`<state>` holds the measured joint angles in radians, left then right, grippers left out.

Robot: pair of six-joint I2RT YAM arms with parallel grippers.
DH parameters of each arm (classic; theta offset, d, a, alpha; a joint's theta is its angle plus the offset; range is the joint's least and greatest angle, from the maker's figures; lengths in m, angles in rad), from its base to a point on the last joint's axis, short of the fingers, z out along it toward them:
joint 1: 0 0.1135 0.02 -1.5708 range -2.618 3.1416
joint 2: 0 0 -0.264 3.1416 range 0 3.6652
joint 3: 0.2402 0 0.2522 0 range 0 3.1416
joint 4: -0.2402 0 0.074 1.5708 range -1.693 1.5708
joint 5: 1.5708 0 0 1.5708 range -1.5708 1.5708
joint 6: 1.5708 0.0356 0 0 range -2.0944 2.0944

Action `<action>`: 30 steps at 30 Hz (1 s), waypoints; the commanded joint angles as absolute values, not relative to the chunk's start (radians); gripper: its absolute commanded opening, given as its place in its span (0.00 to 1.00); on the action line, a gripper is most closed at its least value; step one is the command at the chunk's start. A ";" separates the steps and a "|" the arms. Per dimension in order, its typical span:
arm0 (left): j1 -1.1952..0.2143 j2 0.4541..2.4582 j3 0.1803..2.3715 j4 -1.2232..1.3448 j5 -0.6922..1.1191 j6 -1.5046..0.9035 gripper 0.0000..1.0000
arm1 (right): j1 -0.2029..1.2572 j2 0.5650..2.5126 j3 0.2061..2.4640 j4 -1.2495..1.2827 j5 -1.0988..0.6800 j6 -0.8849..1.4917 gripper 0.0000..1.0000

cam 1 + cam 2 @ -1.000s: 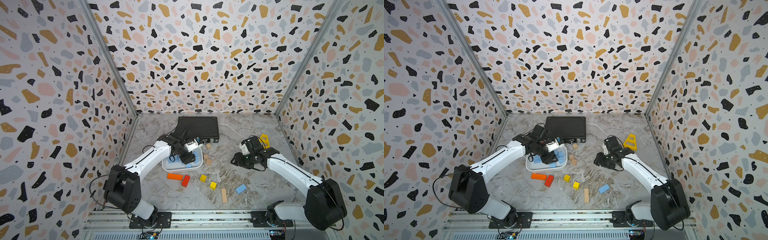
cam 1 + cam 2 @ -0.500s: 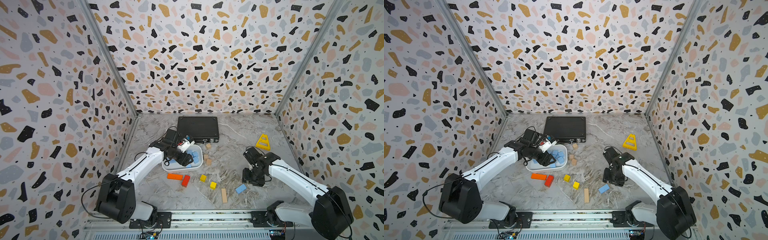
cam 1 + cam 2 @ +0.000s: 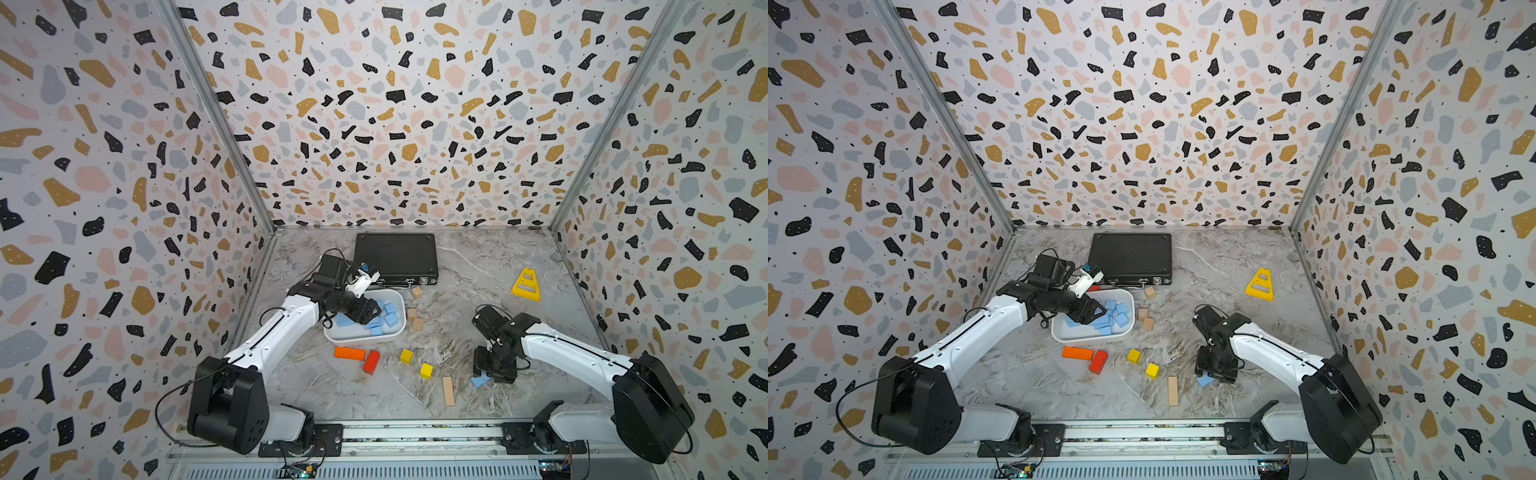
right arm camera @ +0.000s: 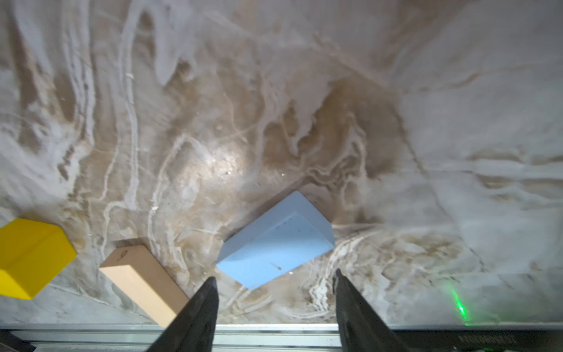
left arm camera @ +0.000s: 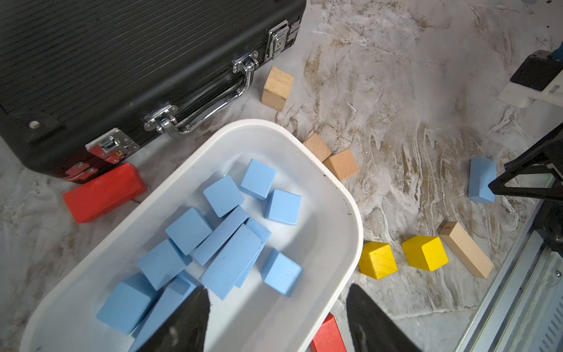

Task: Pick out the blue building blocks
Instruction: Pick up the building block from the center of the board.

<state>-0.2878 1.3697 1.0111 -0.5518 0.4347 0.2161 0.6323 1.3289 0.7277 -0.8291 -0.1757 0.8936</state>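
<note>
- Comparing both top views with a second back: the right gripper [image 3: 493, 374] has swung from mid-table to the front edge and hovers, jaws spread, at the last loose blue block [image 3: 480, 380]; the left gripper [image 3: 365, 312] has widened over the white tray [image 3: 358, 336] and carries nothing
- We judge a block was just released into the tray, so one pick remains
- Top-view count: one orange bar [image 3: 349, 353], one red block [image 3: 371, 361], two yellow cubes [image 3: 406, 356], three tan cubes [image 3: 417, 323], one tan bar [image 3: 448, 390], one yellow triangle [image 3: 526, 296], one black case [image 3: 395, 257]
- Left wrist: fingers apart above the tray; we count about eleven blue building blocks [image 5: 233, 259] heaped inside, some overlapping, so approximate; a second red block [image 5: 103, 192] lies just beside the case
- Right wrist: jaws apart, empty; the last loose blue block [image 4: 275, 243] lies flat just ahead of the tips, skewed to them, not yet between them
</note>
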 commanded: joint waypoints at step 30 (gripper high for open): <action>-0.222 1.351 0.971 -0.504 0.420 0.177 0.73 | 0.702 1.508 0.987 -0.911 -0.021 0.757 0.29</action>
<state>-0.2432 1.3678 0.9855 -0.5362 0.4286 0.2020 0.6907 1.5314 0.9020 -0.8501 -0.0692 0.8097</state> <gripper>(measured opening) 0.724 0.328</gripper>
